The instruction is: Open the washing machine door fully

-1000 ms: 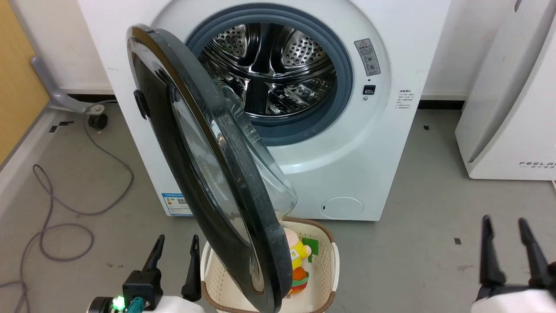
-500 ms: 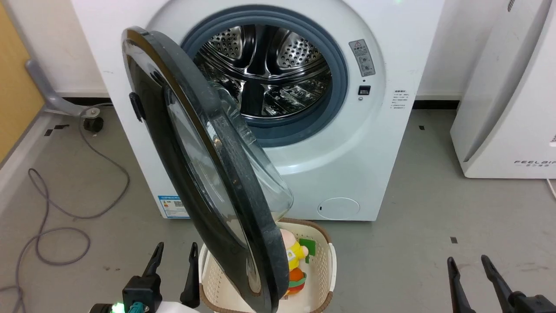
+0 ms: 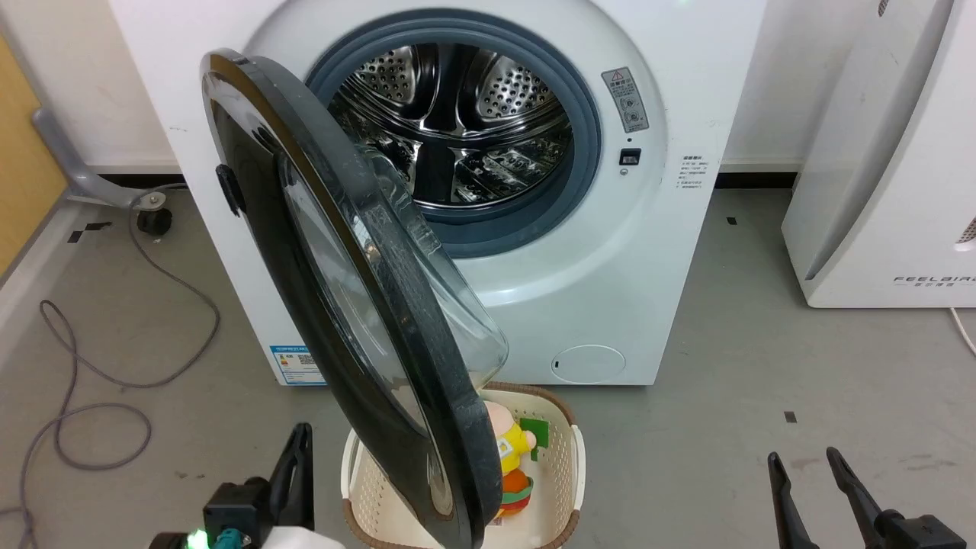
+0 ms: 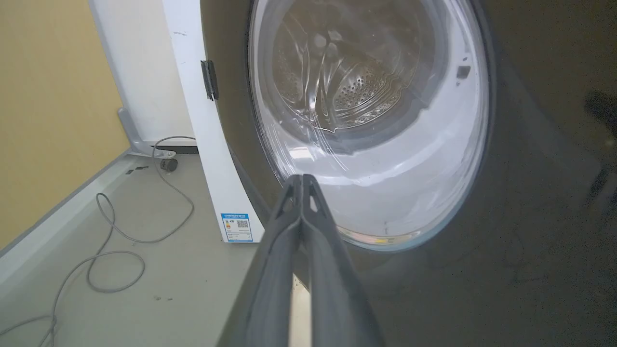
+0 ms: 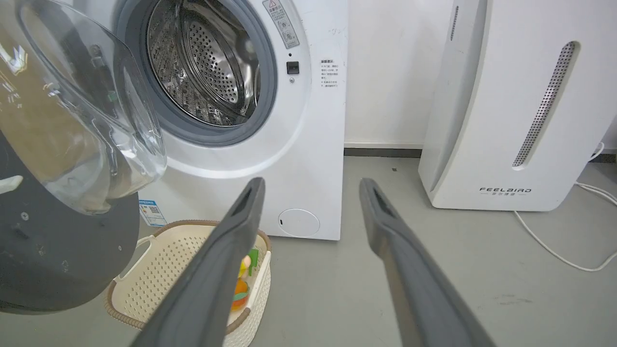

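The white washing machine (image 3: 610,290) stands ahead with its steel drum (image 3: 457,122) exposed. The washing machine door (image 3: 396,290) is hinged on the left and stands partly open, swung out toward me over a basket. My left gripper (image 3: 303,435) is shut on nothing at the lower left, just left of the door's lower edge and apart from it. In the left wrist view, the shut left gripper (image 4: 301,178) points at the door's (image 4: 506,217) glossy outer face and glass. My right gripper (image 3: 803,457) stands open at the lower right, well away from the door. The right wrist view shows the open right gripper (image 5: 312,183) facing the washing machine (image 5: 308,120).
A cream basket (image 3: 576,473) with a plush toy (image 3: 511,450) sits on the floor under the door's lower edge. A white FEELBIRD appliance (image 3: 877,191) stands to the right. A grey cable (image 3: 114,366) and a caster (image 3: 152,221) lie on the floor at the left.
My left gripper's fingers have closed together. My right gripper sits lower in the head view than a second ago. The whole head picture has shifted slightly; the door's angle looks unchanged.
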